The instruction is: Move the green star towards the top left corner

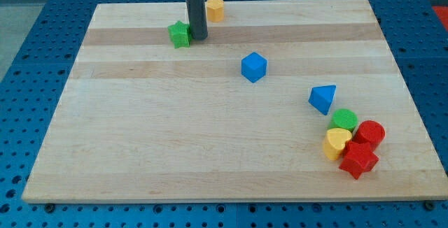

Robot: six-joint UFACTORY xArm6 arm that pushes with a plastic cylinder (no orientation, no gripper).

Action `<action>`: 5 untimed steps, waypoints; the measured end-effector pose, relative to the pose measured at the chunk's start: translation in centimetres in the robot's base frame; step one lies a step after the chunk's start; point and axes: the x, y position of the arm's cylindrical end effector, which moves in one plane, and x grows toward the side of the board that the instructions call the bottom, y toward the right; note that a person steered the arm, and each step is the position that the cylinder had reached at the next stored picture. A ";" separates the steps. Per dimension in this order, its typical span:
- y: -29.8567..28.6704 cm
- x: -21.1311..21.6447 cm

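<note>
No fingers on this rig, just the dark rod, so nothing is open, closed or held. My tip sits on the bench near the view's top, left of centre, touching or just shy of the right side of the green star; can't tell if there's a gap. Rod runs straight up out of the view's top. The green star is in the upper left part of the board, well short of the top left corner. It's compact, no clear long axis; one point aims toward the view's top, the others are too small to read. A yellow block, roughly hexagonal, is just up and right of the rod, apart from it, near the top edge. A blue cube is near the board's middle, well apart from the star. A blue triangular block lies further toward the view's right and bottom. Bottom right cluster, packed close: green cylinder, red cylinder, yellow heart-like block, red star.
</note>
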 end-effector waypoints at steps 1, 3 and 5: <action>0.0 1.0; -0.4 1.1; -3.3 0.7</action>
